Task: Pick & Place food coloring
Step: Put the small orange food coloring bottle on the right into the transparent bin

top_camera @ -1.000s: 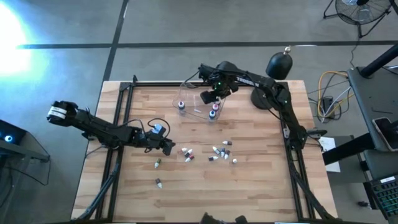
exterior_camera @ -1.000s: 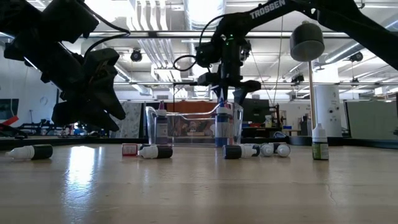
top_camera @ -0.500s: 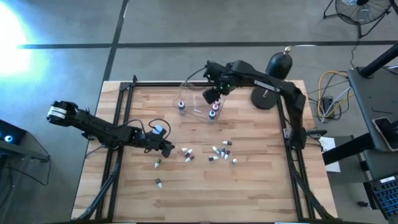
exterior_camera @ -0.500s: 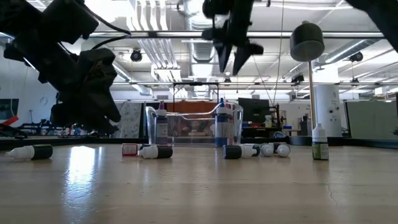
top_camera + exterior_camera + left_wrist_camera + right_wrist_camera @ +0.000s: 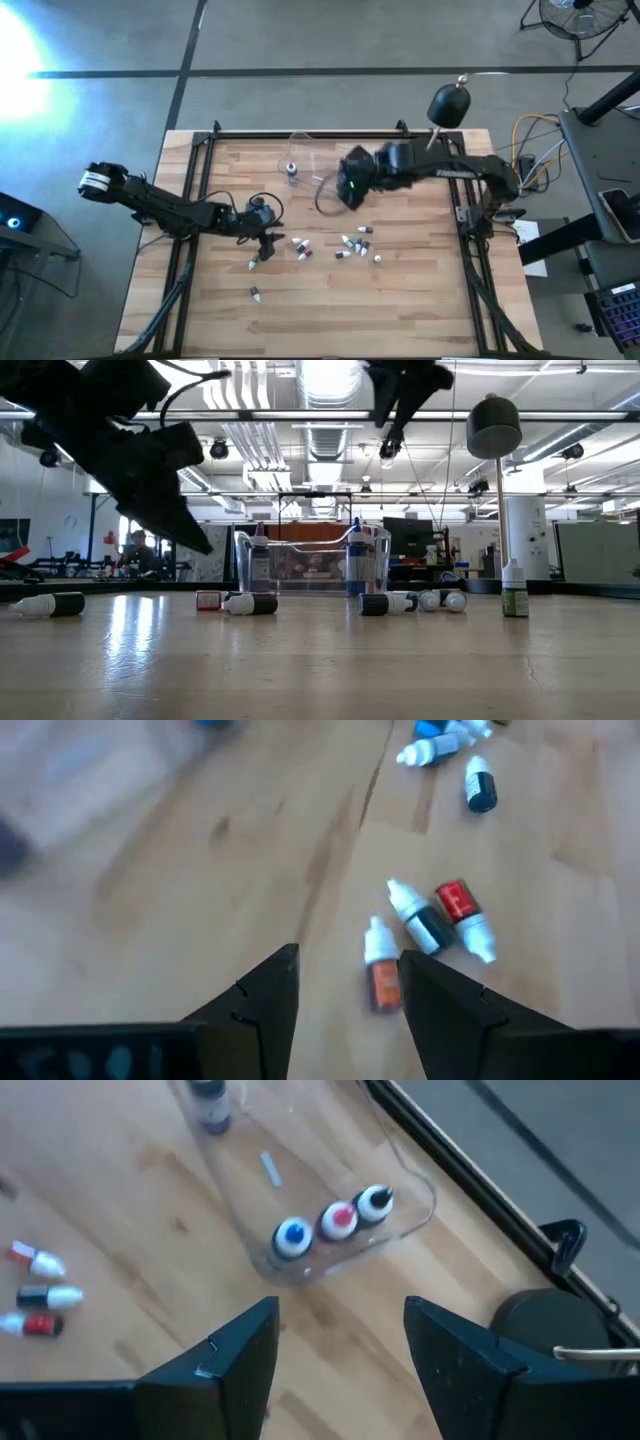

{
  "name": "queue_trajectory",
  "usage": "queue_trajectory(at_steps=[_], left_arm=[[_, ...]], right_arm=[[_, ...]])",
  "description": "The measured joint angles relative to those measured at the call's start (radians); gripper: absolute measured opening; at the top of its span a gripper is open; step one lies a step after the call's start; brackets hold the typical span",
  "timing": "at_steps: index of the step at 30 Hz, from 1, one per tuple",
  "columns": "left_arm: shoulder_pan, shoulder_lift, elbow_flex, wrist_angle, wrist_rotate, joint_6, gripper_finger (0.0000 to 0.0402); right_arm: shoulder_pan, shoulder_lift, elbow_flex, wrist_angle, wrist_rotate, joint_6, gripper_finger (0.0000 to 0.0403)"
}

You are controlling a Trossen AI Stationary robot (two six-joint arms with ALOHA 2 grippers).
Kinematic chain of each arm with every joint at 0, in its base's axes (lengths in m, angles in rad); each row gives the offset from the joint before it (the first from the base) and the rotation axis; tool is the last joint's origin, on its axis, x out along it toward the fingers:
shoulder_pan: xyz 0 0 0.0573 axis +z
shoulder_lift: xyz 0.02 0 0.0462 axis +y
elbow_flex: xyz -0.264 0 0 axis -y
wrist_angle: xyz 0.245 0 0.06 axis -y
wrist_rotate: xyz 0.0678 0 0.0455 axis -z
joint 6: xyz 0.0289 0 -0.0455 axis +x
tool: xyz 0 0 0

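Several small dropper bottles lie on their sides on the wooden table (image 5: 420,300), among them an orange-red one (image 5: 381,972), a dark one (image 5: 424,919) and a red one (image 5: 460,908). Three more stand in the clear tub (image 5: 395,1230): blue (image 5: 292,1235), red (image 5: 338,1220) and dark (image 5: 375,1201). A purple one (image 5: 208,1102) stands at the tub's other end. My left gripper (image 5: 345,960) is open above the table, just short of the orange-red bottle. My right gripper (image 5: 340,1310) is open and raised, at the tub's right end.
A green bottle (image 5: 514,592) stands upright on the table's right part. Two bottles (image 5: 254,263) (image 5: 255,294) lie apart toward the near edge. A dark round lamp-like object (image 5: 448,103) stands at the far right corner. Black rails run along the table's left and right sides.
My right gripper has risen out of the tub, leaving the blue bottle standing there, and swung toward the table's near edge. My left gripper has rolled about its own length and shifted slightly toward the near edge.
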Motion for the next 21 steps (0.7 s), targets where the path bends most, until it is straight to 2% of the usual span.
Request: queue_trajectory(at_steps=[2, 7, 15, 21], left_arm=[[0.000, 0.017, 0.009, 0.020, 0.017, 0.061, 0.0147], [-0.006, 0.087, 0.024, 0.028, 0.083, 0.070, 0.0147], [-0.008, 0.262, 0.114, 0.023, 0.086, 0.061, 0.0147], [-0.008, 0.395, 0.221, -0.085, 0.055, 0.047, 0.0147]], right_arm=[[0.045, -0.020, -0.032, -0.015, 0.003, 0.041, 0.0210], [0.152, -0.070, -0.138, -0.051, 0.032, 0.228, 0.0210], [0.287, -0.137, -0.311, -0.059, 0.101, 0.487, 0.0210], [0.324, -0.163, -0.388, -0.059, 0.101, 0.558, 0.0210]])
